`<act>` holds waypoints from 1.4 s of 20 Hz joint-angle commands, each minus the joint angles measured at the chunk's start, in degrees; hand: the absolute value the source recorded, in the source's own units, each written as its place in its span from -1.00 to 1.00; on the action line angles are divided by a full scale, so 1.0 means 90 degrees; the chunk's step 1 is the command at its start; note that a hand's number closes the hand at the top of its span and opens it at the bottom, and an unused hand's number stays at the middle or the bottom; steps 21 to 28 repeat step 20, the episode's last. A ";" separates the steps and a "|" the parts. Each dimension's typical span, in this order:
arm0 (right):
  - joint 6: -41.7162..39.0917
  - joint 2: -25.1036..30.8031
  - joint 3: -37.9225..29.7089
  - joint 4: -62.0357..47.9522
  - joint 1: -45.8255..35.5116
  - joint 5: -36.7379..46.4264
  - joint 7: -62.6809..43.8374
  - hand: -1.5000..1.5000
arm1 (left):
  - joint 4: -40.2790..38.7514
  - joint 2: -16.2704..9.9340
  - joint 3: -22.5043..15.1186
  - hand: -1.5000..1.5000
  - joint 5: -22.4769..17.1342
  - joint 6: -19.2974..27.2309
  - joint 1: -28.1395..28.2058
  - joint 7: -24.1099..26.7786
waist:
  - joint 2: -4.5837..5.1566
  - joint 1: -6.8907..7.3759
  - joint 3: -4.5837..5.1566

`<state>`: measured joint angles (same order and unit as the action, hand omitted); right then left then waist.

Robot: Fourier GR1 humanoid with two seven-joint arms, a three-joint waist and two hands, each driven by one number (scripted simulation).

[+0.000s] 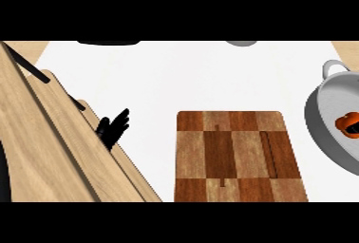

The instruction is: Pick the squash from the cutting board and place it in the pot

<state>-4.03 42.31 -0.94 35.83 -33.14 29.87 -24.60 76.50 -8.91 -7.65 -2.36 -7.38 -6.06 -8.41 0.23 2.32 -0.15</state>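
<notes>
While the left hand (113, 127) rests with straight, relaxed fingers far left of the bare cutting board (237, 156), the orange squash (348, 124) lies well to its right inside the pot (324, 137), probably light, stiff and smooth, best held around its middle.

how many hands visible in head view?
2. The left hand shows, fingers straight, poking up behind the wooden panel left of the cutting board. Its palm is hidden. The right hand is partly in view at the squash.
</notes>
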 commanded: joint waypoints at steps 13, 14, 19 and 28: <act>0.3407 0.0025 -0.2973 0.0253 -0.0411 -0.1885 0.2115 -1.00 | 0.0187 -0.0012 0.0100 0.00 0.0063 0.0116 0.0329 0.0226 | -0.0017 -0.0225 0.0006; 0.3546 -0.0152 -0.3114 0.0546 -0.0197 -0.2073 0.2296 -1.00 | 0.0204 -0.0025 0.0109 0.00 0.0036 0.0082 0.0424 0.0248 | -0.0044 -0.0288 0.0010; 0.3060 -0.0150 -0.4024 0.0834 0.0746 -0.3064 0.3481 -1.00 | 0.0034 -0.0127 0.0325 0.00 -0.0057 -0.0032 0.0215 0.0219 | -0.0039 -0.0342 0.0011; 0.2738 0.0111 -0.4164 0.0967 0.0900 -0.3220 0.3444 -1.00 | 0.0345 0.0080 0.0063 0.00 0.0164 0.0205 0.0292 0.0091 | -0.0051 -0.0347 0.0012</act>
